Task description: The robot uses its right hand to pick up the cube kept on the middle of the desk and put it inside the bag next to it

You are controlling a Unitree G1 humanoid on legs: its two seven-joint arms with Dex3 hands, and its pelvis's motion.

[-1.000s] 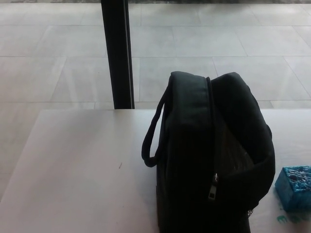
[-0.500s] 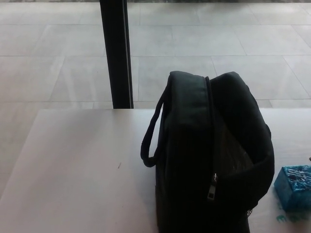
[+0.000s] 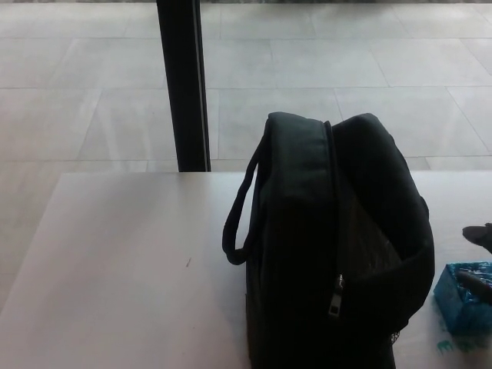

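Note:
A black bag (image 3: 338,246) stands upright on the white desk (image 3: 131,269), its zip running up the middle and a carry handle on its left side. Just right of the bag, at the picture's right edge, lies a shiny blue cube (image 3: 461,304). My right hand (image 3: 480,257) pokes in from the right edge, right over the cube; only the dark tips of its fingers show, one above the cube and one across its top. Whether they touch the cube is unclear. My left hand is out of the picture.
A black vertical post (image 3: 183,84) stands behind the desk's far edge, left of the bag. Beyond it lies a pale tiled floor (image 3: 323,69). Teal marks (image 3: 455,347) show on the desk below the cube.
My right hand's fingers have come in from the right edge over the cube; a second ago none showed. The camera has shifted very slightly.

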